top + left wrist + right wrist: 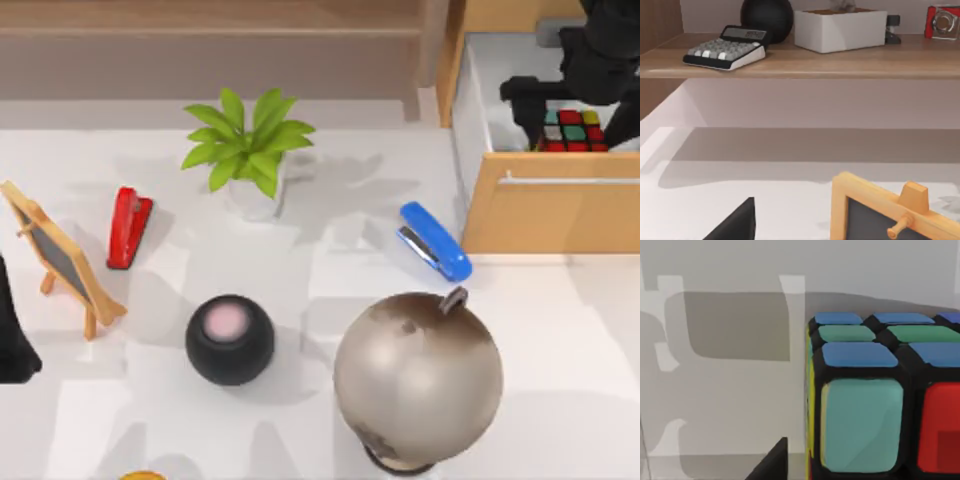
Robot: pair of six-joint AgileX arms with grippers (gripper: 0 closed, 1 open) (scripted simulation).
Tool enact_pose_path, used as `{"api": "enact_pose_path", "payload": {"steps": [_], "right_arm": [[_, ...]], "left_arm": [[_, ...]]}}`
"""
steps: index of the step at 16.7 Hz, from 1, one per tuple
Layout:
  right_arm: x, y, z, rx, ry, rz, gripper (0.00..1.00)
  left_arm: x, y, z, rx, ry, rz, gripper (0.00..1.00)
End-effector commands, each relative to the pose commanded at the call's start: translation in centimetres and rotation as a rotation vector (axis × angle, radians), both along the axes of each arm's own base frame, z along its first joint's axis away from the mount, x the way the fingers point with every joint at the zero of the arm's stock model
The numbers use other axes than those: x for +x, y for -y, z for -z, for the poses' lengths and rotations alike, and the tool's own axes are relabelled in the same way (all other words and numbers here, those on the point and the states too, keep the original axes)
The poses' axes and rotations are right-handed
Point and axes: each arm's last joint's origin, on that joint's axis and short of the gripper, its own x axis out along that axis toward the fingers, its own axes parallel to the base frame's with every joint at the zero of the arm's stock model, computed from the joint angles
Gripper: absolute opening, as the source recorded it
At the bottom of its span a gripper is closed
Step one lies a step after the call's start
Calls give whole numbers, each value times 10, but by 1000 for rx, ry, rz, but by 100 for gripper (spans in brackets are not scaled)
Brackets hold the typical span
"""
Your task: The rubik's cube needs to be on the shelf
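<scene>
While you look down from above, your right gripper [572, 100] hangs over the rubik's cube [571, 131] inside the open drawer [520, 205] at the table's right; you cannot tell its finger state. Left wrist view: the shelf [805, 62] carries a calculator [725, 47]. Right wrist view: the cube sits close against the drawer's pale floor

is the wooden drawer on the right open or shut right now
Open. The drawer is pulled out toward the table front, its white inside exposed from above, and the rubik's cube sits inside it under the right gripper.
</scene>
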Motion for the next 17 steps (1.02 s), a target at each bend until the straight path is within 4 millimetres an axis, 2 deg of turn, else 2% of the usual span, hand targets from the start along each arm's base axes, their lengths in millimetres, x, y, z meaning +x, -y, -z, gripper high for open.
{"api": "enact_pose_path", "payload": {"steps": [8,17], "right_arm": [[0,0,0,0,0,0,2],[0,-1,0,0,0,-1,0]], "left_arm": [[0,0,0,0,0,0,100],[0,0,0,0,0,0,100]]}}
